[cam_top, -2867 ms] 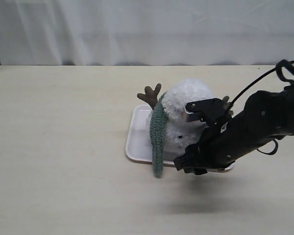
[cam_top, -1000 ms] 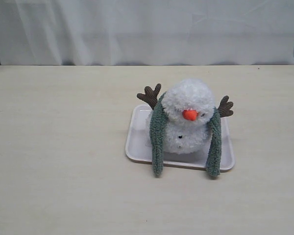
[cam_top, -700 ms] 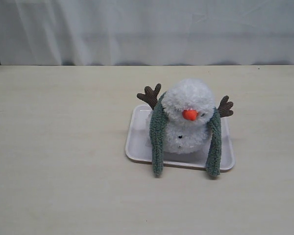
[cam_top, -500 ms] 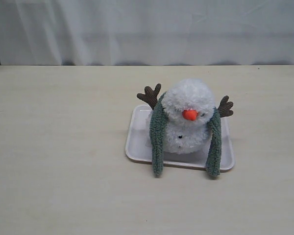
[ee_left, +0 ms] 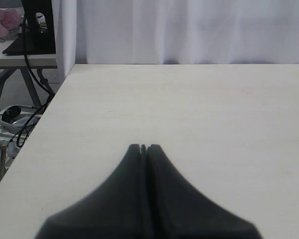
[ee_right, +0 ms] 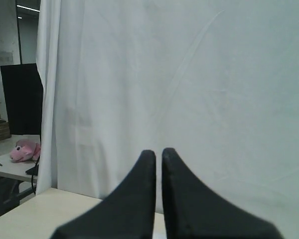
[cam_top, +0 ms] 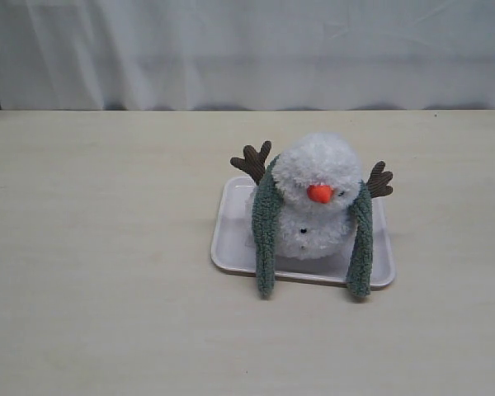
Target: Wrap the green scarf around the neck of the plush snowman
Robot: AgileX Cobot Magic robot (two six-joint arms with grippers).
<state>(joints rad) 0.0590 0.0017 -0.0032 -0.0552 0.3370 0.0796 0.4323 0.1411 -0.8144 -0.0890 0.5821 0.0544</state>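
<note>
Sitting on a flat white rectangular tray (cam_top: 231,239) on the pale wooden desk (cam_top: 99,247), the fluffy white plush snowman (cam_top: 313,169) has the fuzzy sage-green fleece scarf (cam_top: 265,231) draped at its neck (cam_top: 301,209), both ends hanging down its front past the tray's rim, well apart from both claws. The left claw (ee_left: 143,147) hangs over bare desk, fingers pressed together on nothing. The right claw (ee_right: 158,152), all but closed and empty, points at a white curtain (ee_right: 189,74).
</note>
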